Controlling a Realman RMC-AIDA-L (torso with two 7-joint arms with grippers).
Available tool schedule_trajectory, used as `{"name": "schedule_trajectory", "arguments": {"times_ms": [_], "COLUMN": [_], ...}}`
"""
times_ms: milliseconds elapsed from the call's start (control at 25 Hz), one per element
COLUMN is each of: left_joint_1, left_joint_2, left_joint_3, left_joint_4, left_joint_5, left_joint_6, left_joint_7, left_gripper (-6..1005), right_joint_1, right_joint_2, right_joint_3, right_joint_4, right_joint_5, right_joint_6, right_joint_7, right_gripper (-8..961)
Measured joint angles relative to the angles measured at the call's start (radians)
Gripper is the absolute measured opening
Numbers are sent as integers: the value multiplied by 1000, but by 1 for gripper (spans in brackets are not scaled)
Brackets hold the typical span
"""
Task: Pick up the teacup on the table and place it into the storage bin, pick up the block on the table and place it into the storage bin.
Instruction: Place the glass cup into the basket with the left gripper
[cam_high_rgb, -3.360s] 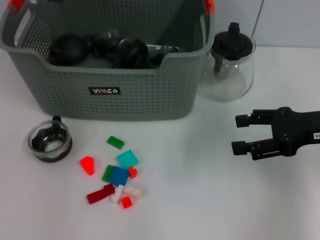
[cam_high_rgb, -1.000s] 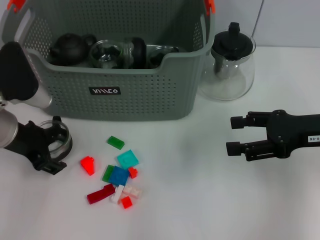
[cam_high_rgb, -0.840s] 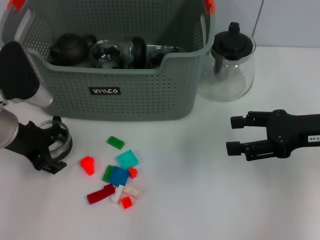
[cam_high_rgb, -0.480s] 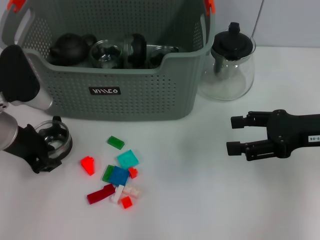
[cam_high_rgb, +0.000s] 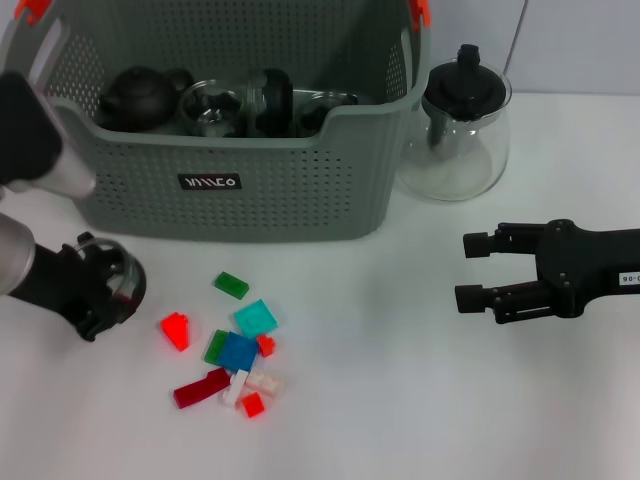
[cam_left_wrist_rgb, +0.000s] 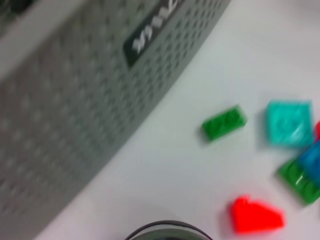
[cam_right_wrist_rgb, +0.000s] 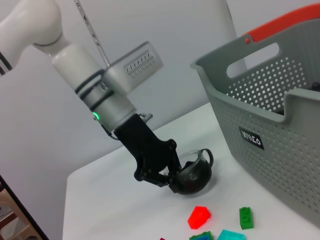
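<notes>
1. The left hand (cam_high_rgb: 95, 300) sits low at the robot's left, its black fingers (cam_right_wrist_rgb: 165, 172) closed around the teacup (cam_right_wrist_rgb: 192, 175), which tilts in the grip.
2. The left arm angles down steeply from above, a white upper link giving way to a grey wrist section and a black hand housing.
3. The right hand (cam_high_rgb: 478, 270) is held level at the robot's right, pointing inward, its two black fingers (cam_high_rgb: 484, 241) spread apart with nothing between them.
</notes>
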Motion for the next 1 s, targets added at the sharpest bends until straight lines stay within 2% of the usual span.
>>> {"name": "schedule_trajectory", "arguments": {"times_ms": [120,320,440,600,760,840,1000], "left_joint_1": [11,20,-19,-95,-182,-239,-342], "left_joint_2": [0,3,10,16,48,74,130], "left_joint_3": [-64,-142,-214,-298,-305,-292,-243], "left_joint_4": [54,124,161,162,151,124,10], "left_joint_5": [-88,-220,-404,-633,-723,-699,-569], "left_joint_6": [58,207,373,455,380,301,107], "left_joint_7": [-3,-26,-111,-208,-269,-294,-336], "left_gripper": [54,52,48,44,43,43,45], "right_joint_1": [-3,-13,-16,-22,-25,-24,-17], "right_joint_2": [-1,-5,-8,-9,-9,-9,-9], "right_joint_3": [-1,0,0,0,8,15,24], "right_joint_4": [4,6,6,7,8,8,8], "right_joint_5": [0,0,0,0,5,6,3], "right_joint_6": [-1,-4,-8,-14,-29,-34,-36], "right_joint_7": [-9,-17,-14,-9,-2,3,6], "right_gripper": [945,945,945,945,944,944,944]}}
